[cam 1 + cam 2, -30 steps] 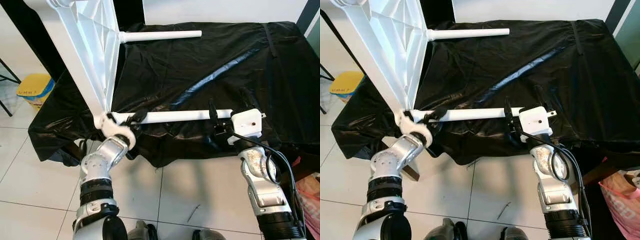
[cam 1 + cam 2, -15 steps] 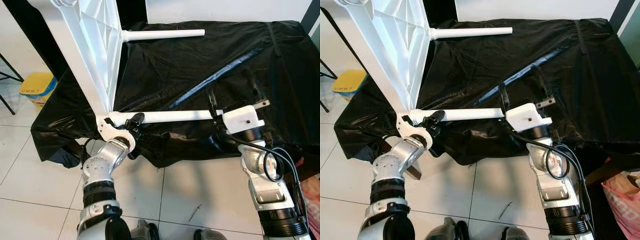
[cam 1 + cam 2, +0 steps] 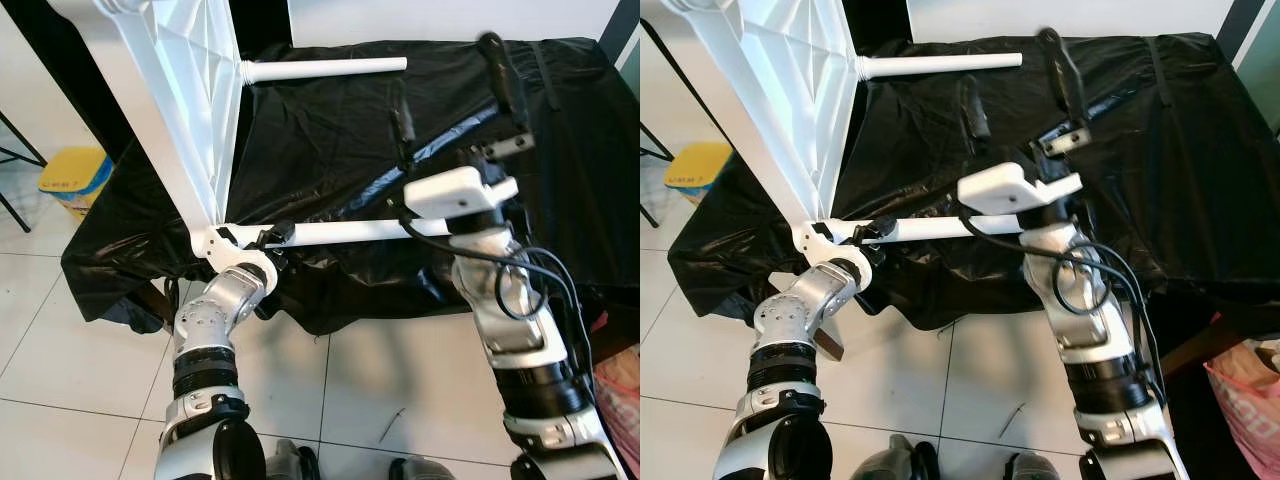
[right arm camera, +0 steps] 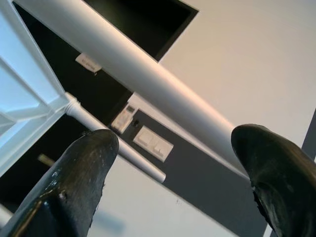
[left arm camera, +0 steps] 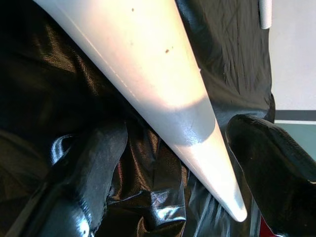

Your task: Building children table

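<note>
Black glossy plastic sheeting [image 3: 420,110], creased and wrinkled, drapes a low surface standing on pale floor tiles [image 3: 60,330], with a yellow bin [image 3: 70,180] on the floor beside it. Against the sheeting's near corner leans the white ribbed plastic tabletop [image 3: 170,110], tilted on edge, its upper part cut off by the frame. One smooth white tubular leg [image 3: 350,231] juts from its lower corner across the sheeting; a second white leg [image 3: 325,68] juts out farther back. The left gripper [image 3: 268,238] sits at the lower corner joint, fingers spread wide either side of the leg. The right gripper [image 3: 455,90] is raised above the sheeting, fingers wide apart, holding nothing.
</note>
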Available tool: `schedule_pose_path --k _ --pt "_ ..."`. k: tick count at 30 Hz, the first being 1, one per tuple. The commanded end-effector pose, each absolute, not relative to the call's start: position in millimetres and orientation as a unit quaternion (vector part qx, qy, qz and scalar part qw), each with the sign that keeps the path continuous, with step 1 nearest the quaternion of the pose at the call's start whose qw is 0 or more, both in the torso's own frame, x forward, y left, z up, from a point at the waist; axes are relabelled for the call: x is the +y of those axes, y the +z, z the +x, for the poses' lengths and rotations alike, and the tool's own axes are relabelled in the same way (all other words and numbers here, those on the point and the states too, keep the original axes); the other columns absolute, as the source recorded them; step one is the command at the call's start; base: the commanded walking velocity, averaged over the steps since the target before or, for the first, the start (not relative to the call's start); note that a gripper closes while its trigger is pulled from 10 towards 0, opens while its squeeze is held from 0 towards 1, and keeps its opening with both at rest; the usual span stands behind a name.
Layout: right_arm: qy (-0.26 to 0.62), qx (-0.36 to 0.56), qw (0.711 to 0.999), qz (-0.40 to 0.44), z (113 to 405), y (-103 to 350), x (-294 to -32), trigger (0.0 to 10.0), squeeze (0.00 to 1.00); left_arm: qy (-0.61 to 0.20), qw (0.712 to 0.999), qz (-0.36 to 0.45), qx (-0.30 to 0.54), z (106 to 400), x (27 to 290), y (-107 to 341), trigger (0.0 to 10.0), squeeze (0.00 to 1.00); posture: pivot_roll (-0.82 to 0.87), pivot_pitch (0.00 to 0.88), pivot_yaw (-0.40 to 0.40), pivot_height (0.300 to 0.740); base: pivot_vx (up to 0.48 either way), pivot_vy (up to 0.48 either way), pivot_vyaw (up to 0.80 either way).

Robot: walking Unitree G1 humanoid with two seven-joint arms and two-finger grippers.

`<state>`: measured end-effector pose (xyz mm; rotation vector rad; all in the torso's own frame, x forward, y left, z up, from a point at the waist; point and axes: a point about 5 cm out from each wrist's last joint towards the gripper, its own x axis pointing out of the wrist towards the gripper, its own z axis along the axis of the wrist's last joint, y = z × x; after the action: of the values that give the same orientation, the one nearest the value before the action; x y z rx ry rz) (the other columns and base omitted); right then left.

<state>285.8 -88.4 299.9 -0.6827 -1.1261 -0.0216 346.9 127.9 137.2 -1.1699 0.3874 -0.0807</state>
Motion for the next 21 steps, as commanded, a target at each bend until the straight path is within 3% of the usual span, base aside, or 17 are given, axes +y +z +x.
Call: schedule_pose_path --k 1,21 --pt "-0.007 -0.531 0.780 -0.331 288.6 303.8 -80.0 10.0 0.00 -0.023 0.813 -0.542 0.212 344.6 124.2 125.1 10.0 0.00 -0.05 0.102 0.086 0.740 0.000 0.000 0.00" --pt "-0.058 -0.547 0.734 -0.399 321.9 331.4 -54.2 10.0 0.00 -0.028 0.811 -0.545 0.211 346.4 118.3 126.2 10.0 0.00 -0.05 0.111 0.083 0.740 0.000 0.000 0.00"
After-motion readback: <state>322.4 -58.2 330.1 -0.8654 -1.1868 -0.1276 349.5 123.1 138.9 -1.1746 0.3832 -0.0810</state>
